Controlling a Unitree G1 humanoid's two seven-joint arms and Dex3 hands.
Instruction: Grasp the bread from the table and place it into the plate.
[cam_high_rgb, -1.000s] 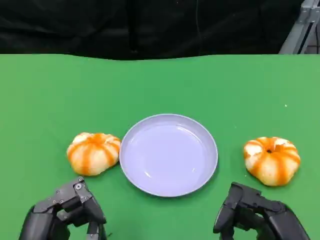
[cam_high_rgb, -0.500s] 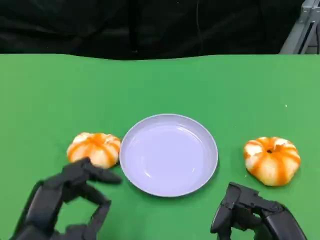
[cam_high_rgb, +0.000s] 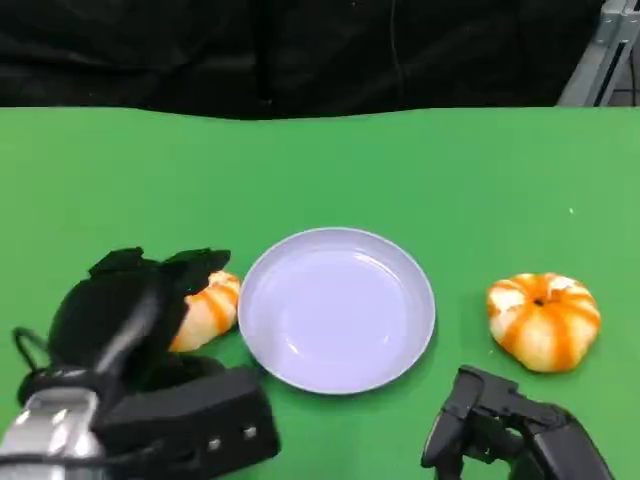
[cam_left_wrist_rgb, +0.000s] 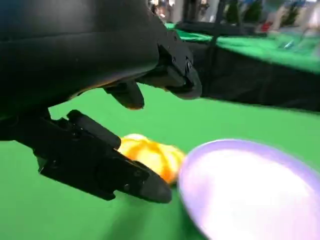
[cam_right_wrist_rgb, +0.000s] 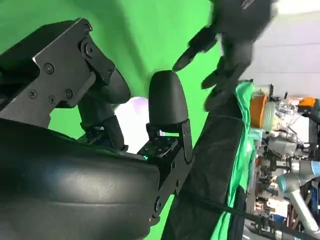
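Left hand (cam_high_rgb: 130, 300) hung over the left bread (cam_high_rgb: 208, 308), fingers spread and empty, not closed on anything; the left wrist view showed the fingers (cam_left_wrist_rgb: 125, 177) apart with the bread (cam_left_wrist_rgb: 150, 155) in the gap beyond them. That bread sat on the green table (cam_high_rgb: 400, 170), just beside the left rim of the plate (cam_high_rgb: 337, 308). A 2nd bread (cam_high_rgb: 544, 320) lay well apart on the plate's right. Right hand (cam_high_rgb: 500, 430) sat low near the table edge, holding nothing, fingers curled in. Step in hand, judged: opening over the left bread. To do it well, lower straight, keep fingers off the plate rim, wrap the bread's sides evenly, squeeze softly since it looks squashy, then lift before moving over the plate.
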